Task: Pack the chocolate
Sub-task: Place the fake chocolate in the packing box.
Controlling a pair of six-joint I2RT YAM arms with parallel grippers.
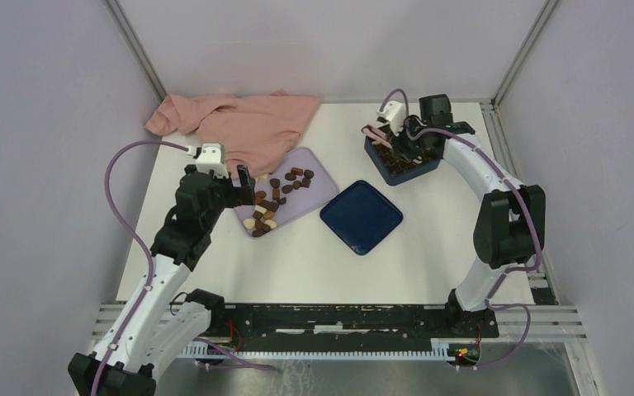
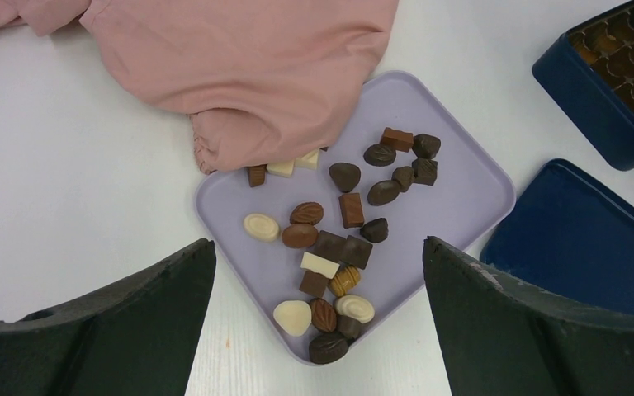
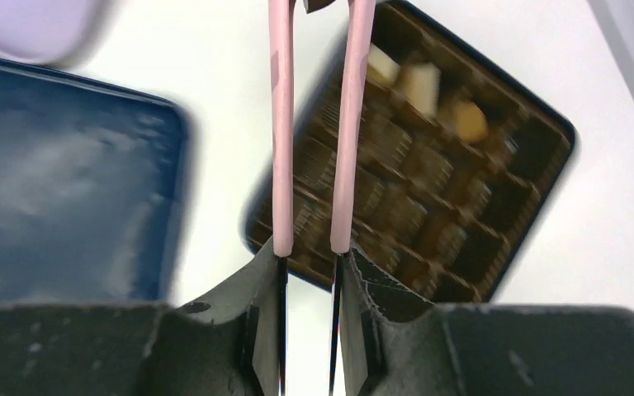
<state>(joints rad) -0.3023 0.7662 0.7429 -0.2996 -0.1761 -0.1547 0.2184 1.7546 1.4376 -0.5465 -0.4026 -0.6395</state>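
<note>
Step in hand, as judged: moving pieces from tray to box, one at a time. Most of the chocolate lies loose on the lilac tray. It is a mix of dark, milk-brown and cream pieces, spread from the tray's far edge to its near corner. A few pale pieces sit in the far cells of the dark blue box; most cells of the grid insert look unfilled, though that view is blurred. So you are early in the packing.

Right gripper: narrowed onto the handle ends of the pink tongs, which run out over the box. The tong tips are cut off at the frame edge, but you can see that they carry a dark piece.

Left gripper: spread to full width, holding nothing, above the tray and looking at a slant across the pile.

Pose: your left arm rises from its base, elbow up, wrist pitched down over the tray's near-left side. Your right arm is bent at the elbow out to the right, with the forearm running back and inward to the box at the far right.

Next move: set the dark piece held in the tongs into a cell of the box. Then pick an outlying one from the tray, since the clustered pieces touch. Note that the pink cloth overlaps the tray's far edge and part-covers some pieces. The box lid lies between tray and box.
</note>
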